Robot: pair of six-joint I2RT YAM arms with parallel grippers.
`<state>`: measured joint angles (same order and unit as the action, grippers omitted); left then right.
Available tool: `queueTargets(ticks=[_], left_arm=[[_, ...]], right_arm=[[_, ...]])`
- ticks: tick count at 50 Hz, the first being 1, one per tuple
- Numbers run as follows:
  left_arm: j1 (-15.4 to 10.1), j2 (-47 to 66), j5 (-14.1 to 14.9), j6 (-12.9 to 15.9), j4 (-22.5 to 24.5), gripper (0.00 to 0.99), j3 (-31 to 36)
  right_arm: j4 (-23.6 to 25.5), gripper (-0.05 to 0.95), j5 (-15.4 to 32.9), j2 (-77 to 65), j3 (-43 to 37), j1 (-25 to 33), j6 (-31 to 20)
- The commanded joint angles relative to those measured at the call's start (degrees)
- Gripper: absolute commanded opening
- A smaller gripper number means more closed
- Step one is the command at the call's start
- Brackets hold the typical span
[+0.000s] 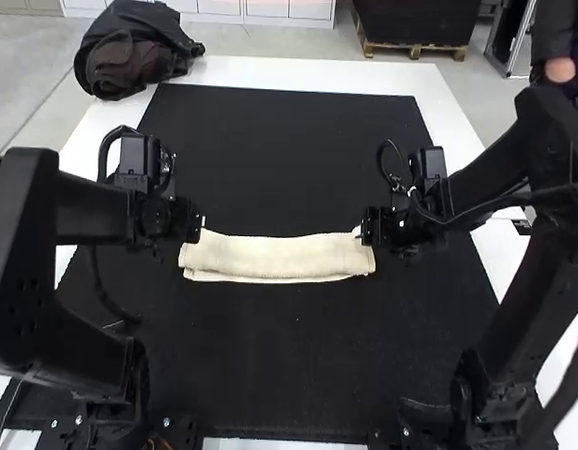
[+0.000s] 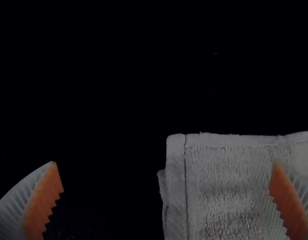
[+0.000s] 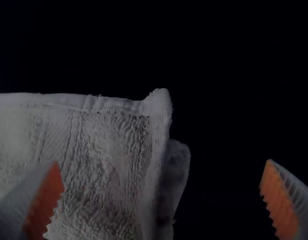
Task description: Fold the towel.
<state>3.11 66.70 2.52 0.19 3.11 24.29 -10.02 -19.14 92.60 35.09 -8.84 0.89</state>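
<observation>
Towel (image 1: pixel 275 256) folded into a strip, midway between my worktop's (image 1: pixel 298 72) side edges, my left gripper (image 1: pixel 201 225) open at its left end, my right gripper (image 1: pixel 361 234) open at its right.

The towel (image 1: pixel 280 257) is cream, its pile textured with fine ribbed lines. Under it lies a black mat (image 1: pixel 289 347) — the worktop (image 1: pixel 317 75) beyond is white. Around the towel, both arms are black; the fingers (image 2: pixel 14 207) near it are ribbed white — with orange pads (image 2: pixel 44 200).
</observation>
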Motion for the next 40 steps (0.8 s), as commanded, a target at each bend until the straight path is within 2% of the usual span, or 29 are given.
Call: queueTargets(ticks=[1,16,33,34,36,40], left_arm=[[0.8,-1.0,-0.8,0.0,-0.3,0.966,2.2],[3.7,-1.1,-0.8,0.0,-1.1,0.966,2.5],[4.6,-3.3,-0.7,0.2,-2.4,0.966,2.5],[4.5,-3.5,-0.7,0.2,-2.6,0.966,2.5],[4.5,-3.9,-0.7,0.1,-2.7,0.966,2.5],[4.5,-4.6,-0.7,0.2,-2.9,0.966,2.5]], right_arm=[[-0.3,0.91,0.1,1.4,1.8,-0.5,-0.6],[-1.3,0.91,0.4,3.8,2.4,-3.3,-0.4],[-3.9,0.90,1.8,7.9,2.4,-4.7,-0.4],[-3.9,0.89,1.8,8.2,2.4,-4.8,-0.5],[-3.9,0.76,1.7,8.9,2.4,-5.0,-0.7],[-3.9,0.29,1.0,9.9,2.0,-5.2,-1.1]])
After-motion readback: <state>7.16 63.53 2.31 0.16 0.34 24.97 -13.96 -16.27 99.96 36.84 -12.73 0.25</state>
